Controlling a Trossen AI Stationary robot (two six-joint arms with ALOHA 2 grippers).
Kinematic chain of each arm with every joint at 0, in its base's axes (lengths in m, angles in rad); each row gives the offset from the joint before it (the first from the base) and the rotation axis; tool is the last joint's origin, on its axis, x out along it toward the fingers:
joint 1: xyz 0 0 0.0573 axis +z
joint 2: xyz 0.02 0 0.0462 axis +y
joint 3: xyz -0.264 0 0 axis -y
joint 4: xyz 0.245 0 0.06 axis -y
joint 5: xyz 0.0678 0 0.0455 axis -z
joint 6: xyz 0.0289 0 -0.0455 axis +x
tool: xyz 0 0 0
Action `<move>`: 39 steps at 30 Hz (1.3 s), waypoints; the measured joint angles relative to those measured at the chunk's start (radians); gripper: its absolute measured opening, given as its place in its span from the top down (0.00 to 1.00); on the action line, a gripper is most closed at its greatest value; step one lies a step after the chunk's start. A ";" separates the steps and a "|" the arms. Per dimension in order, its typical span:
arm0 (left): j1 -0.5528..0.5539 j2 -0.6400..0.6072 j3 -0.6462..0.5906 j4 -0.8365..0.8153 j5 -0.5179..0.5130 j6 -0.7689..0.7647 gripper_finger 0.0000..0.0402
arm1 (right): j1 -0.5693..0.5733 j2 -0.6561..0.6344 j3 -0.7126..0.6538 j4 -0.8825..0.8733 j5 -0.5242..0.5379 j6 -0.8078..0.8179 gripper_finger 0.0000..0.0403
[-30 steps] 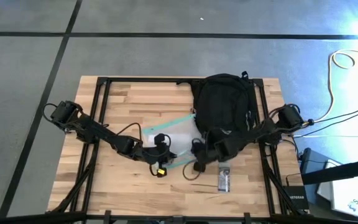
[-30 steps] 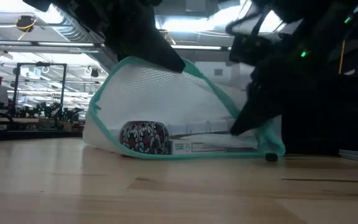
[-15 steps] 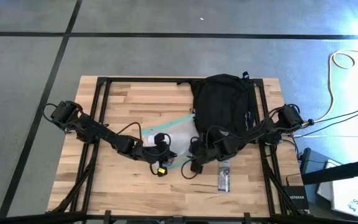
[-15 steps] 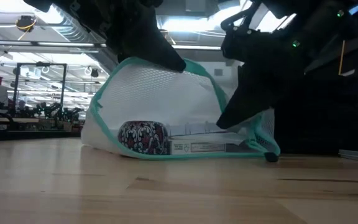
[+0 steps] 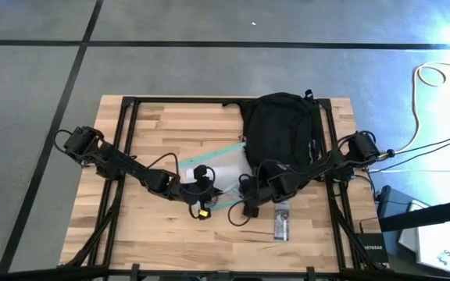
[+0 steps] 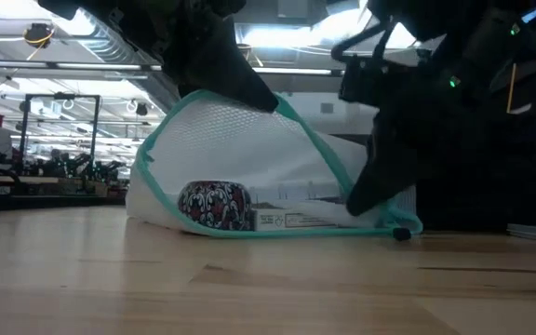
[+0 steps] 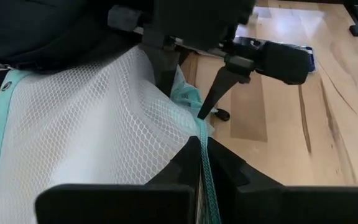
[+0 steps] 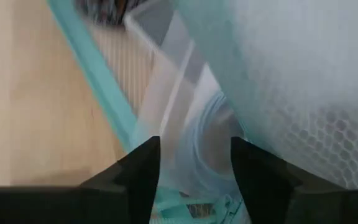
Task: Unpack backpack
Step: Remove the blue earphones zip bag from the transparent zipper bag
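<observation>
The black backpack (image 5: pixel 281 129) lies flat at the table's far right. In front of it sits a clear mesh pouch with teal edging (image 6: pixel 249 167). A patterned case (image 6: pixel 216 205) and a flat labelled box (image 6: pixel 310 220) lie inside it. My left gripper (image 7: pixel 202 146) is shut on the pouch's raised top edge. My right gripper (image 8: pixel 194 163) stands open at the pouch's right end (image 6: pixel 380 200), slanting down, its fingers on either side of the clear wall and teal zipper edge. My left gripper pinches the pouch's teal top edge (image 7: pixel 204 163) between its two fingers, which lie along the edge. The edge is held up above the table (image 6: pixel 270 100), the mesh wall hanging from it, and the pouch's bottom rests on the table. My right gripper has the pouch's end wall (image 8: pixel 197 143) between its spread fingers; I cannot tell whether they touch it.
A small grey oblong object (image 5: pixel 281 225) lies on the wood near the front edge, right of the pouch. A dark cable loop (image 5: pixel 237 217) hangs by my right gripper. Black frame rails (image 5: pixel 125 148) run along the table's left and right sides.
My right gripper has swung a little toward the left gripper, then back and down at the pouch's right end. The pouch's end wall has shifted with it. The top edge stays raised in my left gripper.
</observation>
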State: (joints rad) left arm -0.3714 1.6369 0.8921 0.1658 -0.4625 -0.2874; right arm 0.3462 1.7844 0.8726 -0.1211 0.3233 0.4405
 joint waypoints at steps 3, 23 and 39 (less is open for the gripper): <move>0.000 0.001 0.000 -0.001 0.000 0.007 1.00 | 0.000 0.034 0.002 0.011 -0.005 -0.008 0.62; -0.001 0.001 0.000 -0.018 -0.002 0.007 1.00 | 0.052 0.051 0.028 0.054 -0.100 -0.044 0.96; 0.000 0.001 0.000 -0.030 -0.018 0.007 1.00 | 0.054 0.053 0.142 0.115 -0.307 -0.162 0.99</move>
State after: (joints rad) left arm -0.3717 1.6375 0.8917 0.1360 -0.4805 -0.2802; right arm 0.4004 1.8378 1.0143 -0.0065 0.0167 0.2789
